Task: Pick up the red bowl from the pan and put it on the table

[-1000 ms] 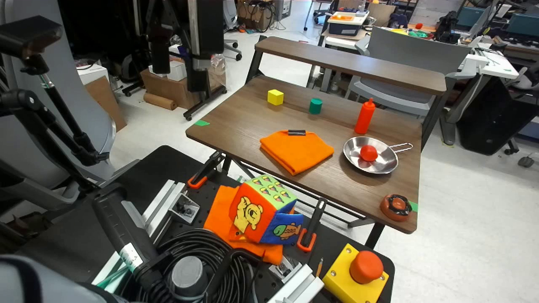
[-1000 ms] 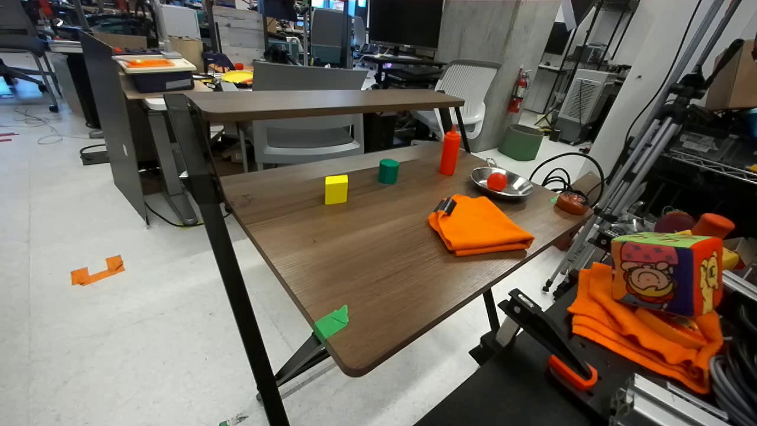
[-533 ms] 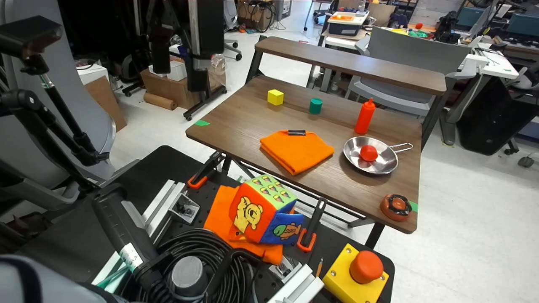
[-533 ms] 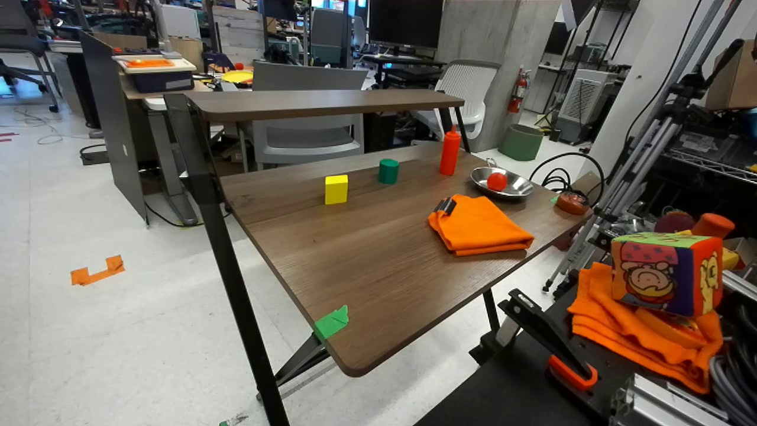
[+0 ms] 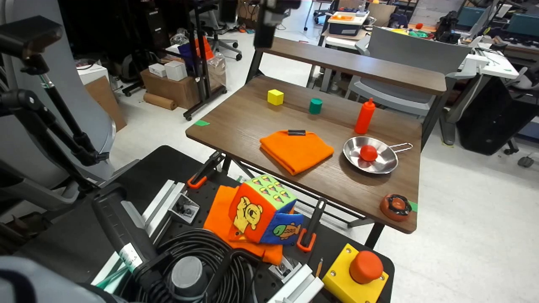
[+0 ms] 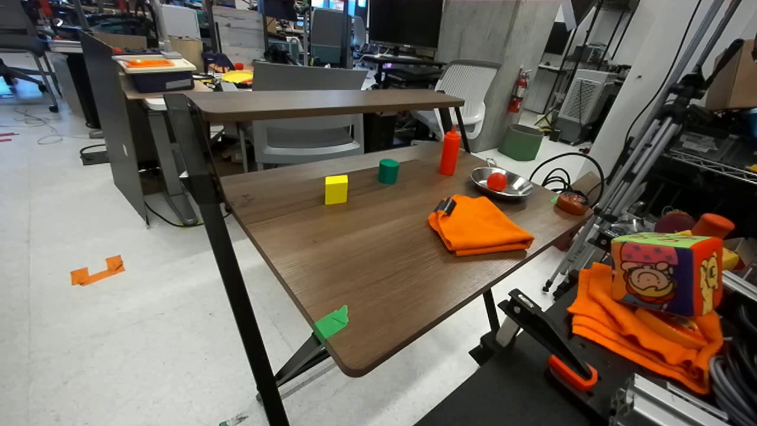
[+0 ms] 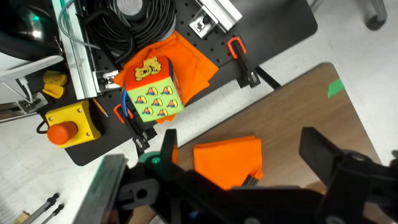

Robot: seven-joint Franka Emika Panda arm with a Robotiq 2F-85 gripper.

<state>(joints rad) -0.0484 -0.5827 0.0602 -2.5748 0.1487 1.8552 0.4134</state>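
In the wrist view, the pincer (image 7: 239, 137) stood wide apart and was empty. In both exterior views, the red round object (image 5: 368, 153) lay inside the metal pan (image 5: 385, 159), which was on the table (image 5: 238, 120).

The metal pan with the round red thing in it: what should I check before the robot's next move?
1. Round red thing inside the metal pan: ok, in both exterior views.
2. Its being a bowl: cannot tell; it looks ball-like.
3. Hand open: ok, jaws wide apart.
4. Hand over the pan: not ok; the wrist view shows folded orange cloth in its gap.
5. Red squeeze bottle apart from the pan: ok, standing upright beside it.
6. Emergency stop button released: cannot tell from these views.
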